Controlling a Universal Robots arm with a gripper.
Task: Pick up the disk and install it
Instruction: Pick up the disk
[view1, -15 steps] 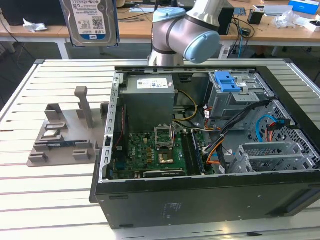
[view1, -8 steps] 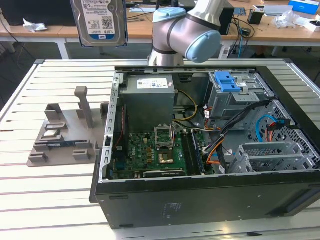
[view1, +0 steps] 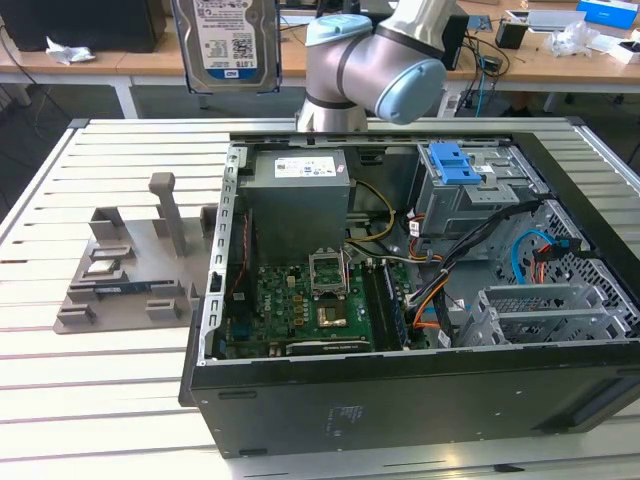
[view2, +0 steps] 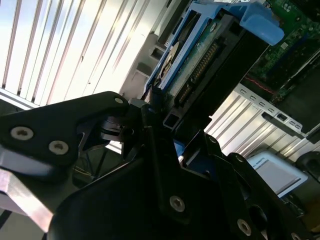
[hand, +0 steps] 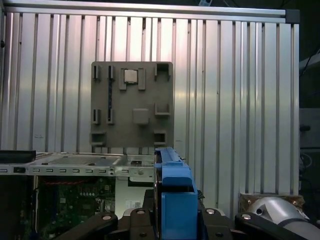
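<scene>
High above the table (view1: 100, 380), disk (view1: 225, 45) hanging upright, long axis vertical

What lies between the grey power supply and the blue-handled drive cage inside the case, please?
Loose yellow and black cables, seen in the exterior view.

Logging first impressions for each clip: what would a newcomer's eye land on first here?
The disk, gripped by the claw, hangs in the air at the top of the exterior view. Below it in that view lies the open computer case, its green motherboard exposed and a blue caddy in a drive bay. A grey fixture tray sits on the slatted table at the exterior view's left.
</scene>
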